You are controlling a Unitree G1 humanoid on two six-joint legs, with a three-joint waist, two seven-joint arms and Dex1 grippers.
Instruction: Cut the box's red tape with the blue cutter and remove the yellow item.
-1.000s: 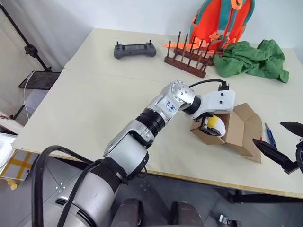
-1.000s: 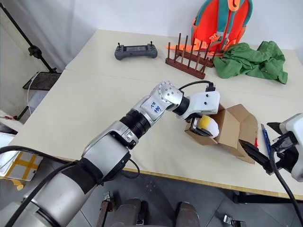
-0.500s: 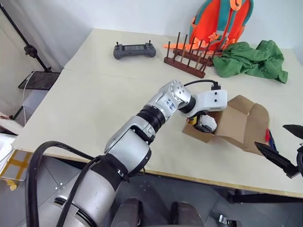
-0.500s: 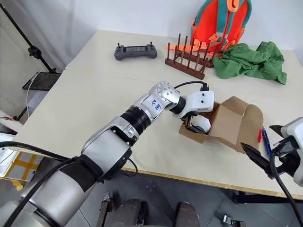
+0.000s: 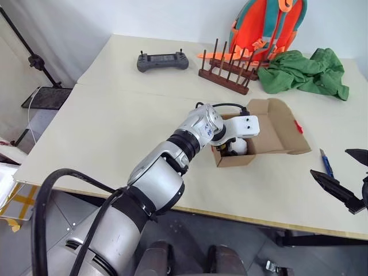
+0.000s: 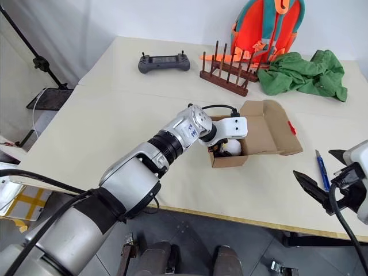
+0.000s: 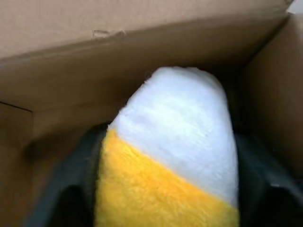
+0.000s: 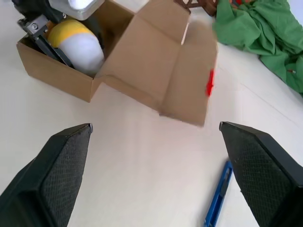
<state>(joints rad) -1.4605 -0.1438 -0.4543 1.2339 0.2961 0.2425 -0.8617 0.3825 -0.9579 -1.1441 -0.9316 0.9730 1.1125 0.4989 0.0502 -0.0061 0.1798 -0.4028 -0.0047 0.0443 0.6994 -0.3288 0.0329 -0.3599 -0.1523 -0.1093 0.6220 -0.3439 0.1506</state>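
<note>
At table (image 5: pixel 115 126) centre, just right of midline: box (image 5: pixel 270 129) upright, open, wide flap folded flat toward 3 o'clock. Red tape (image 5: pixel 298 127) seen as a small remnant on that flap's outer edge.

Inside box, against the near wall: item (image 7: pixel 175 156), white end uppermost, yellow band behind it toward the wrist. Not yet out of the box.

Left gripper (image 5: pixel 233 146) reached down into the box from 9 o'clock. Black fingers (image 7: pixel 66 189) pressed against both flanks of the item; read as a grasp on it. Same seen from the right wrist: dark finger (image 8: pixel 45 42) lying along the item's side, white housing over the box mouth.

Right gripper (image 8: pixel 155 126) held above the table's near right edge, at 4 o'clock from the box and well apart from it. Fingers spread wide, nothing between them.

Cutter (image 5: pixel 326 164) flat on the table at 4 o'clock from the box, clear of the flap, between box and right gripper, long axis roughly 12-to-6.

Elsewhere on the table, all well apart from the box:
- controller (image 5: pixel 163 61), grey, at 10 o'clock, near far edge
- rack (image 5: pixel 225 73), dark wood with upright pegs, at 12 o'clock
- cloth (image 5: pixel 302 72), green, crumpled, at 1 o'clock
- backpack (image 5: pixel 267 23), orange and teal, standing behind rack and cloth
</note>
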